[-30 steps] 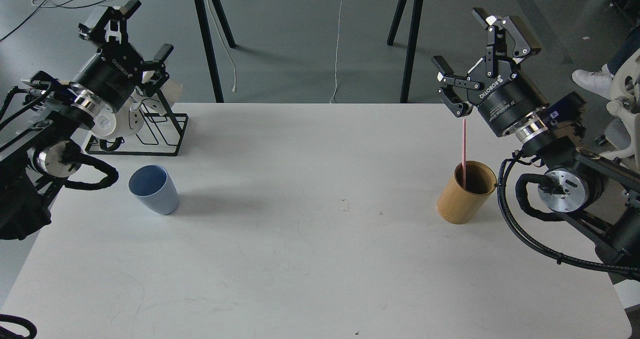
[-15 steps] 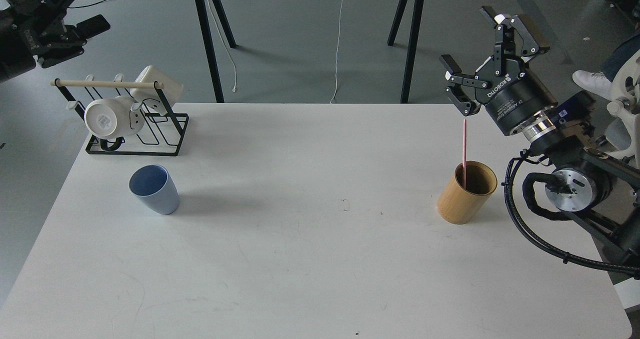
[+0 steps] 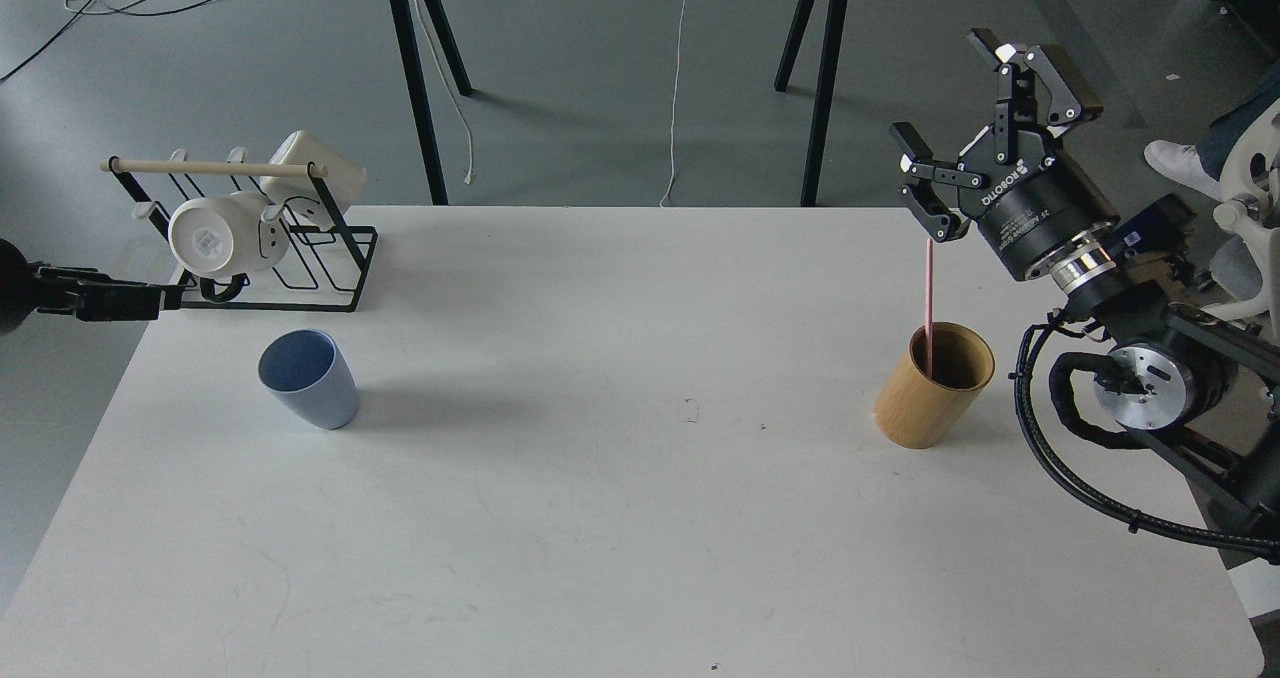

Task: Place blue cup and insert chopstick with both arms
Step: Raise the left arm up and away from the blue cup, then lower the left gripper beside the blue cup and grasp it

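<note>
— Where do the cup and stick stand?
— The light-blue cup (image 3: 308,378) sits upright at the white table's (image 3: 620,558) left; the pink chopstick (image 3: 929,303) stands in a tan wooden cup (image 3: 933,385) at right.
— The grippers?
— The right gripper (image 3: 985,133) gapes wide, empty, above the chopstick. The left gripper (image 3: 110,300) is empty too, but too dark to tell whether it is open. Grey floor lies behind.

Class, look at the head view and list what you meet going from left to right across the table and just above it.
Left gripper → mug rack → blue cup → wooden cup holding the chopstick → right gripper.
</note>
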Robot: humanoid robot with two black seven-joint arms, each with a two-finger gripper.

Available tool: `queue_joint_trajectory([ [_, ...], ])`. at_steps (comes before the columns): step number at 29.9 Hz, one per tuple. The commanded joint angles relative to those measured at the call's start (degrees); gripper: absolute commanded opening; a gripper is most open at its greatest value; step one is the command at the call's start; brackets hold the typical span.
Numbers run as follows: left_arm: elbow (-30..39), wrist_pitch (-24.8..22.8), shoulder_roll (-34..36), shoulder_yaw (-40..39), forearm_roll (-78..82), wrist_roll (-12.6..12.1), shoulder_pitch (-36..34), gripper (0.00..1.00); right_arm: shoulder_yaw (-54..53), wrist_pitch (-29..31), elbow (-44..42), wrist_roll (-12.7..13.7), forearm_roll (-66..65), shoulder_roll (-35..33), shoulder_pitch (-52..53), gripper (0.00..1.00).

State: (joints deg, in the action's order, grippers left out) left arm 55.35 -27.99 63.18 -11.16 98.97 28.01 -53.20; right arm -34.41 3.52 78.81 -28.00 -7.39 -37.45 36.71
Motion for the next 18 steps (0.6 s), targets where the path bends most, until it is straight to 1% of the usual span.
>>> queue_joint_trajectory([
  [1,-2.7,0.0,-3.7,0.2,0.2,0.0,0.4,0.99,-0.2,0.0,-0.4,0.0,0.0,-0.1,-0.2,0.97],
  [4,-5.0,0.0,-5.8,0.0,0.1,0.0,0.9,0.99,-0.2,0.0,-0.6,0.0,0.0,-0.1,-0.3,0.97],
  [8,-6.3,0.0,-5.8,0.0,-0.2,0.0,1.2,0.99,-0.5,0.0,-0.4,0.0,0.0,0.0,-0.2,0.97],
  [11,-8.1,0.0,-6.0,0.0,-0.4,0.0,3.2,0.99,-1.0,0.0,-0.4,0.0,0.0,-0.1,-0.2,0.97],
  [14,-8.4,0.0,-7.2,0.0,-0.4,0.0,4.5,0.99,-1.1,0.0,-0.3,0.0,0.0,-0.1,-0.2,0.97],
  [18,-8.4,0.0,-9.4,0.0,-0.4,0.0,4.5,0.99,-1.2,0.0,-0.1,0.0,0.1,-0.2,-0.3,0.97],
])
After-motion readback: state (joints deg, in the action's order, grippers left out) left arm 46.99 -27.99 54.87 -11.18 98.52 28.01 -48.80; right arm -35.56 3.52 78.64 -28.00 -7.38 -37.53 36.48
